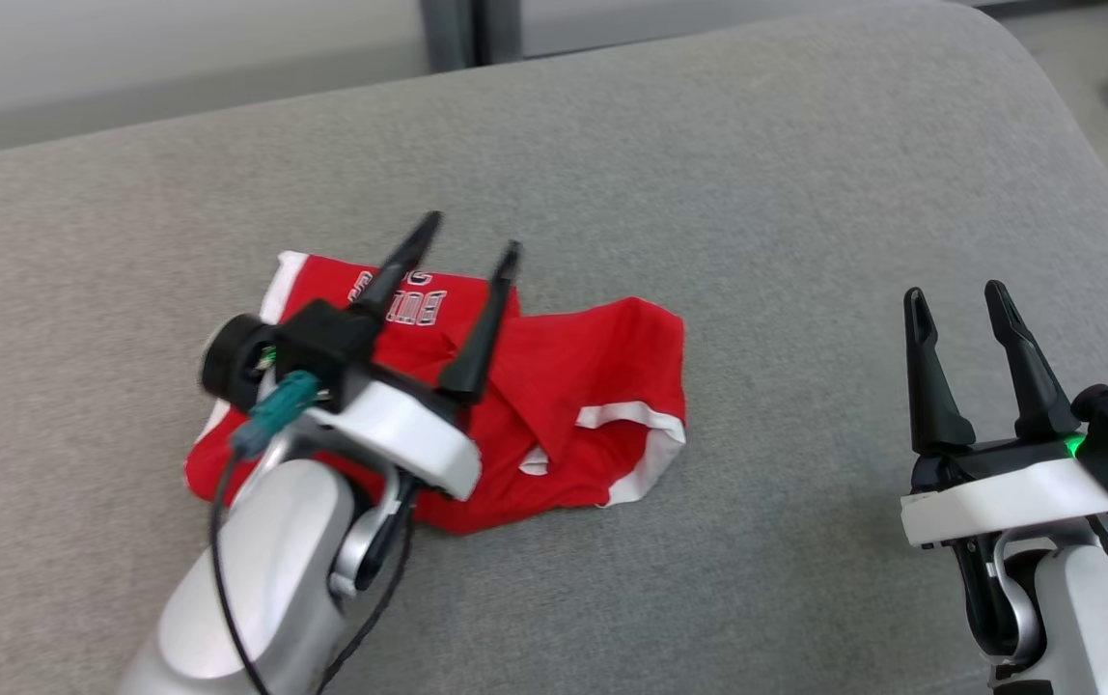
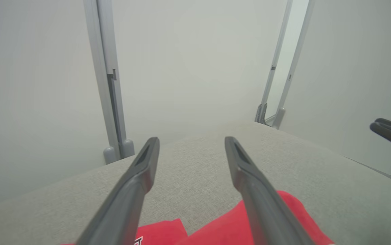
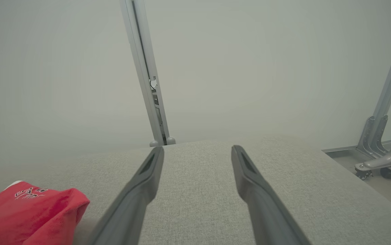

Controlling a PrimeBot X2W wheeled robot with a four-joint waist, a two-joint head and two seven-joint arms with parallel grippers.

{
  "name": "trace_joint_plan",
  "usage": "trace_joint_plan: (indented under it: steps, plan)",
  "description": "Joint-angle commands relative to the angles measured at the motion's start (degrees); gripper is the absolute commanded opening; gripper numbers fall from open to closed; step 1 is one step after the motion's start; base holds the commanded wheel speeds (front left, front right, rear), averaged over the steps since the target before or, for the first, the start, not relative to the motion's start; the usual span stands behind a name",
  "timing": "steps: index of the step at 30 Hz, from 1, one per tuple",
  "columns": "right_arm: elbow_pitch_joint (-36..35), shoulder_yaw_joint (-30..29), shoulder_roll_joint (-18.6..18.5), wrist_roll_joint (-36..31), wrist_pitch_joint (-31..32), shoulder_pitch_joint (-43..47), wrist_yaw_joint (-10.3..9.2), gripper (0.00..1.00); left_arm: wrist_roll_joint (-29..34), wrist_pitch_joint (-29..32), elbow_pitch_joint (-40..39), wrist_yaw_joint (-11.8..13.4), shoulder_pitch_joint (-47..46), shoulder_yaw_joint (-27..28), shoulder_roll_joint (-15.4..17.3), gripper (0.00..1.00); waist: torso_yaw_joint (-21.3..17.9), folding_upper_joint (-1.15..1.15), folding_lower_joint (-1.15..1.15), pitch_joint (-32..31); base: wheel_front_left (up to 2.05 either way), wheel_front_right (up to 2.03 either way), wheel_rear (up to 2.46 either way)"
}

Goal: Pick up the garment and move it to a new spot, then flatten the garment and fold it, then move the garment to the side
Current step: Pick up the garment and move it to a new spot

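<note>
Both jaws stand apart, empty: left gripper (image 1: 473,232) above the crumpled garment (image 1: 602,367), right gripper (image 1: 955,291) aside — a pinch could catch several layers and hinder flattening.

The red garment (image 1: 593,367) carries white lettering (image 1: 416,309) with a dark outline, between the two fingers of the left gripper (image 1: 473,233). It stands upside down; only "BUL" can be read, the other letters are hidden or too blurred.
</note>
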Motion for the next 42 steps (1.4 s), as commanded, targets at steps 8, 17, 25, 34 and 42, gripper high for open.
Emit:
trace_joint_plan:
  steps: [8,17,25,34,42]
  plan:
    - [-0.8,-0.7,-0.3,-1.8,2.1,2.3,0.13,1.00,-4.1,-4.5,0.7,4.9,6.8,9.1,4.6,1.00,6.2,0.00,0.00,-5.1,0.00,0.00,0.00]
    - [-2.4,-0.7,-0.3,-2.8,4.4,4.6,0.13,1.00,-7.6,-6.6,0.8,3.9,14.0,16.0,8.3,1.00,9.6,0.00,0.00,-7.8,0.00,0.00,0.00]
    - [-3.4,-0.5,-0.6,-3.0,6.1,6.9,0.13,1.00,-9.0,-6.8,-1.4,2.0,20.5,20.5,10.3,1.00,11.1,0.00,0.00,-10.2,0.00,0.00,0.00]
    - [-4.0,-0.3,-1.0,-2.5,7.2,9.7,0.13,1.00,-6.2,-6.9,-5.7,2.5,28.4,20.8,9.8,1.00,11.1,0.00,0.00,-13.4,0.00,0.00,0.00]
    - [-4.3,-0.9,-1.4,-1.9,7.9,11.9,0.13,1.00,-5.3,-5.8,-8.1,3.7,31.6,19.6,9.9,1.00,11.2,0.00,0.00,-15.0,0.00,0.00,0.00]
